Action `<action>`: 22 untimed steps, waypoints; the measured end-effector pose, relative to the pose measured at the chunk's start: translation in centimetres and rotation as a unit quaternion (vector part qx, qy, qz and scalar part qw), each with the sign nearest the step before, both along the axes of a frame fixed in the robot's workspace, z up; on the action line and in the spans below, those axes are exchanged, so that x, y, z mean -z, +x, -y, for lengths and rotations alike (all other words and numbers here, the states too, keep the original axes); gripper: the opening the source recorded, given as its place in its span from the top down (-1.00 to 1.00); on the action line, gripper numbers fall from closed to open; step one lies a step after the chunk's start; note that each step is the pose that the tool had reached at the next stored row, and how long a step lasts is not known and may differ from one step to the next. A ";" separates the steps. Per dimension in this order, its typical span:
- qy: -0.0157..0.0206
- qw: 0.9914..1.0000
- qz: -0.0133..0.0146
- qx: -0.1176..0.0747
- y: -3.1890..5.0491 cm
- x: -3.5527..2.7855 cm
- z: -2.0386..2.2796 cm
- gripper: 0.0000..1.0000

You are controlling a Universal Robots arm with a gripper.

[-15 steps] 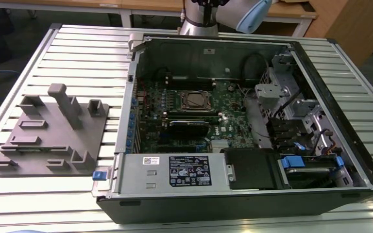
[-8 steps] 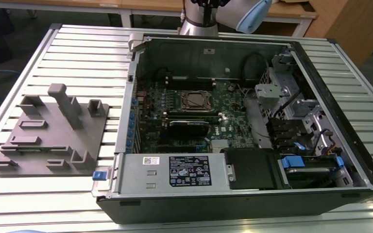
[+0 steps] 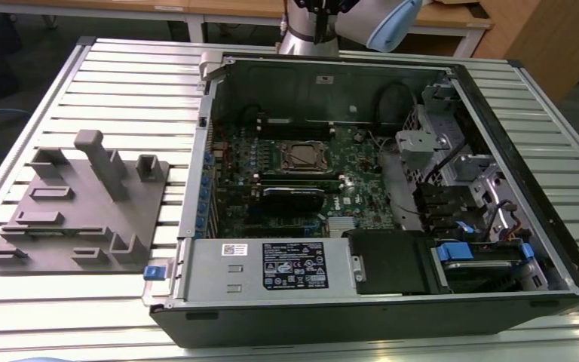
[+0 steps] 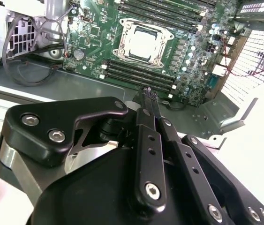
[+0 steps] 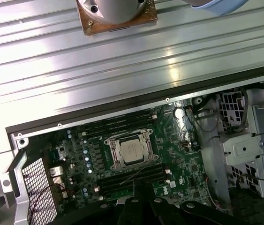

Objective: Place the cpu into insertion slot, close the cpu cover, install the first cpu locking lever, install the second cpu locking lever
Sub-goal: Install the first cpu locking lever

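Note:
The cpu (image 4: 143, 43) lies flat in the insertion slot (image 3: 281, 158) on the green board, its silver top facing up in both wrist views (image 5: 132, 151). The cpu cover (image 4: 165, 36), a silvery frame, is down around it with the chip showing through its window. My gripper (image 4: 149, 95) hangs well above the board, off the socket's side toward the case wall. Its two thin black fingers (image 4: 145, 123) lie together, with nothing between them. The fingers' roots also show in the first wrist view (image 5: 139, 194).
The open computer case (image 3: 531, 249) lies on a slatted metal table (image 3: 118, 83). A grey fixture plate (image 3: 78, 219) is at the exterior view's left. Inside are a labelled power-supply box (image 3: 269, 268), a black card (image 3: 295, 200), memory slots (image 4: 136, 75) and drive cages (image 3: 440, 136).

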State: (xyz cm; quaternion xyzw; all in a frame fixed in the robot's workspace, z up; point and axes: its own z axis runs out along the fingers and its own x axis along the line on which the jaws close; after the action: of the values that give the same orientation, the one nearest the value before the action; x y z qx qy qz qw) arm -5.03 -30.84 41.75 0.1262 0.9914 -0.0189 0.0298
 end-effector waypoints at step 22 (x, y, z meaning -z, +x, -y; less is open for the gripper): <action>0.000 1.000 0.000 0.000 0.00 0.77 0.00 0.80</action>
State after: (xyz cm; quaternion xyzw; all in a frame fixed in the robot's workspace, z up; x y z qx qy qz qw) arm -5.04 -30.84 40.98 0.1262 0.9914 -0.0189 0.0297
